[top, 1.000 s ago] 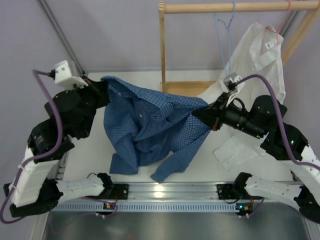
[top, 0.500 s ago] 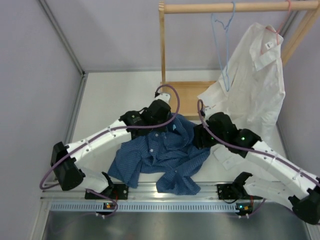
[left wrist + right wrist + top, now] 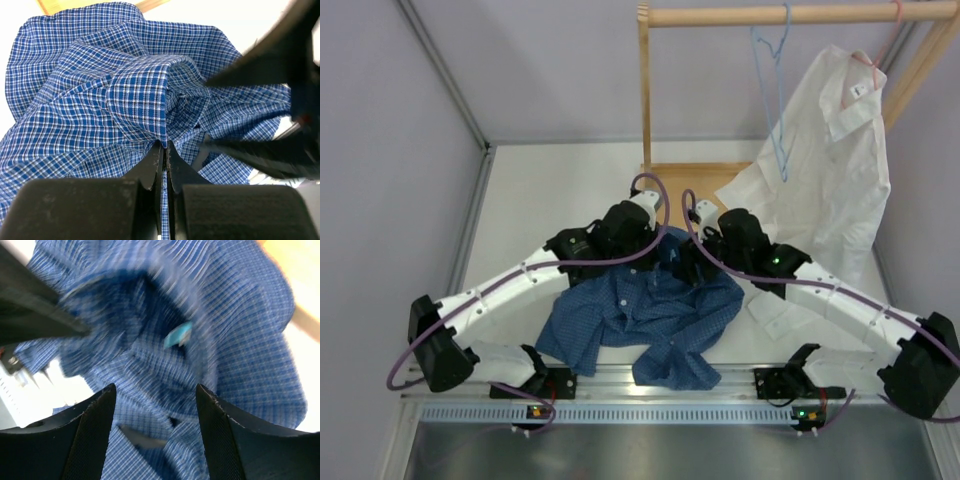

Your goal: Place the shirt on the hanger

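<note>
Heaped on the desk (image 3: pixel 550 190) just in front of the wooden rack (image 3: pixel 645 100): the shirt (image 3: pixel 640 310), crumpled, collar uppermost. Hooked on the rack's top rail, empty: the hanger (image 3: pixel 775 100), beside a white shirt (image 3: pixel 830 150). Pinched together on a raised fold of the shirt: jaws of the left gripper (image 3: pixel 163 150). Spread wide apart just over the collar, gripping nothing: jaws of the right gripper (image 3: pixel 156 390).

A: Far right?
B: White collared shirt (image 3: pixel 830 150) on thin pink hanger (image 3: pixel 876 62), hung from wooden rail (image 3: pixel 720 15).
A: Below the rail?
B: Wooden base board (image 3: pixel 675 178) on white desk (image 3: pixel 560 190); white shirt's lower corner overlaps it.
</note>
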`<state>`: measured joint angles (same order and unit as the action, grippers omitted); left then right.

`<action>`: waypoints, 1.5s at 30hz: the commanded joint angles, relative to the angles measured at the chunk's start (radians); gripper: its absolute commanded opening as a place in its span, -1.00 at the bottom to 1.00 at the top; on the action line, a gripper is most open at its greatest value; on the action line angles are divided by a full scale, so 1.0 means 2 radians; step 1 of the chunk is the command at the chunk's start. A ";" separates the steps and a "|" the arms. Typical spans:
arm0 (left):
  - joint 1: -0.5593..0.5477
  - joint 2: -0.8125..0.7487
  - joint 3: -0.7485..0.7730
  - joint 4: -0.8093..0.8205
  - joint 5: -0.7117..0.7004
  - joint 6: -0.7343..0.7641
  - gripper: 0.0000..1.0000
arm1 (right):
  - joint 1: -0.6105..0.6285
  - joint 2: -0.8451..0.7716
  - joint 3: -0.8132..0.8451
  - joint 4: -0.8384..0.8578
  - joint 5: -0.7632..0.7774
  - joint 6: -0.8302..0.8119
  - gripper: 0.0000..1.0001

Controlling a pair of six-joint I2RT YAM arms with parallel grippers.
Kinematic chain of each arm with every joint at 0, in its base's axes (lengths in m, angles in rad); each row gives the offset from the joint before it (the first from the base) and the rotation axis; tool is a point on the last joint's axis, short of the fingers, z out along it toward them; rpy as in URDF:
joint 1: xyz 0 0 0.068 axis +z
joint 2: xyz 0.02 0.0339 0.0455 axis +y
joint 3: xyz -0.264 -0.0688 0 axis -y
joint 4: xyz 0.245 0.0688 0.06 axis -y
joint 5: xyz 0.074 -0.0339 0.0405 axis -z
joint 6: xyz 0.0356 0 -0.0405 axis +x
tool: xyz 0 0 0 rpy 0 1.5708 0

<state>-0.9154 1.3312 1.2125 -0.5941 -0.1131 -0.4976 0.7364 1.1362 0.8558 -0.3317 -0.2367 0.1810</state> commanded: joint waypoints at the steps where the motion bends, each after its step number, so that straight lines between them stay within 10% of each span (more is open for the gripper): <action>1: 0.001 -0.040 -0.022 0.025 0.011 0.005 -1.00 | -0.001 0.019 0.048 0.072 0.036 -0.038 0.25; 13: 0.001 -0.093 -0.044 0.019 0.014 0.009 -1.00 | -0.003 0.057 0.028 0.141 0.055 -0.087 0.24; 16: 0.001 -0.099 -0.036 0.014 0.000 0.016 -1.00 | -0.004 0.082 0.035 0.151 0.014 -0.103 -0.24; 18: 0.001 -0.095 -0.023 -0.002 -0.028 0.028 -1.00 | -0.004 0.091 0.053 0.122 0.026 -0.110 -1.00; 21: 0.001 -0.073 0.006 -0.034 -0.075 0.060 -1.00 | -0.008 0.087 0.096 0.058 0.147 -0.102 -1.00; 24: 0.001 -0.058 0.029 -0.033 -0.091 0.082 -0.65 | -0.032 0.070 0.138 -0.030 0.207 -0.054 -1.00; 29: -0.007 -0.043 0.020 0.039 -0.030 0.093 0.55 | -0.050 0.073 0.189 -0.111 0.138 -0.043 -1.00; 37: -0.123 -0.042 -0.042 0.149 -0.147 0.142 0.95 | -0.081 0.089 0.216 -0.144 0.095 -0.027 -1.00; 45: -0.164 0.008 -0.059 0.198 -0.324 0.029 0.81 | -0.081 0.088 0.222 -0.142 0.060 -0.018 -1.00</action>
<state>-1.2453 1.2991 1.1065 -0.2897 -0.5591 -0.3138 0.5797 1.3201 1.2404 -0.6006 -0.0685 0.1276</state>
